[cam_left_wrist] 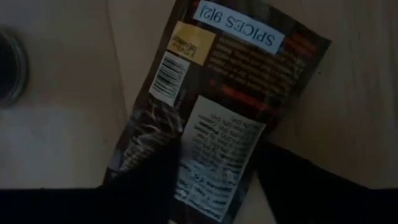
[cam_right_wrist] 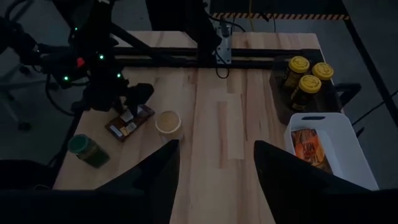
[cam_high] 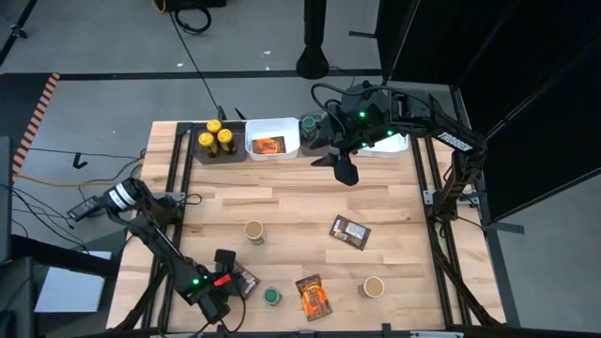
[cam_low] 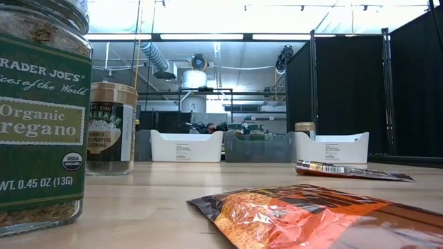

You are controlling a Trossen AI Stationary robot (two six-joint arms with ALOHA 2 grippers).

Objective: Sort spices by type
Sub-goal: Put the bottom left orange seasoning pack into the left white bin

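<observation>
**Left claw closing on a dark packet at the near-left of the tabletop**

The dark spice packet (cam_left_wrist: 217, 106) lies flat on the wooden tabletop (cam_high: 300, 207) near its front-left corner, label side up in the left wrist view, with a green-lidded jar (cam_high: 271, 297) just beside it. The left claw (cam_high: 228, 272) is down over the packet's lower edge, its two fingers straddling that edge; the packet still lies flat on the wood, and I cannot tell whether the fingers are already pinching it or only set to either side.

The step in hand looks like picking up this packet. A white bin (cam_high: 272, 137) at the far edge already holds an orange packet (cam_high: 269, 145), and the dark bin (cam_high: 218, 145) beside it holds three yellow-lidded jars (cam_high: 216, 138), so packets seem bound for the white bin.

The next move calls for a firm pinch on the thin edge, a lift clear of the nearby jar, then a carry across the tabletop.

The right claw (cam_right_wrist: 214, 171) hangs over the far bins with its fingers spread and nothing between them. Another dark packet (cam_high: 349, 232), an orange packet (cam_high: 313, 296) and two tan-lidded jars (cam_high: 254, 230) (cam_high: 374, 286) are not yet sorted.
</observation>
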